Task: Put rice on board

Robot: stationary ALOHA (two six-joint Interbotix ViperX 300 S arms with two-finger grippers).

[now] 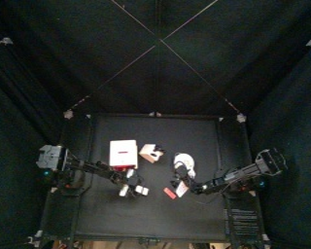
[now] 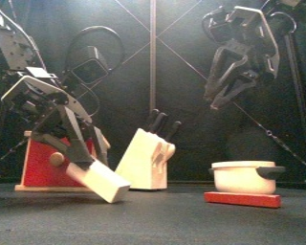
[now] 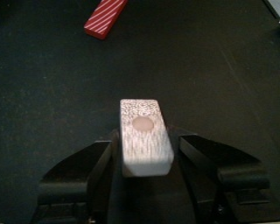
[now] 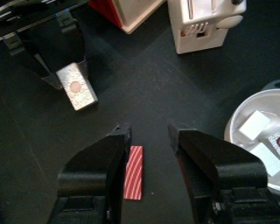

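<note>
My left gripper [image 3: 146, 147] is shut on the rice [image 3: 146, 131], a white oblong block with a grainy end and a round tan spot. In the front view the gripper [image 2: 81, 158] holds the rice [image 2: 102, 180] tilted, its low end near the table, just in front of the board [image 2: 38, 170]. The board [image 1: 123, 152] is a white-topped box with a red front, at the table's left. My right gripper [image 4: 149, 138] is open and empty above a red striped strip [image 4: 136, 171]. It hangs high in the front view [image 2: 226, 96].
A tan knife block [image 2: 142, 161] stands mid-table beside the board. A white round pot [image 2: 243, 175] with small items inside sits at the right, behind the red striped strip [image 2: 243, 199]. Black curtains ring the table.
</note>
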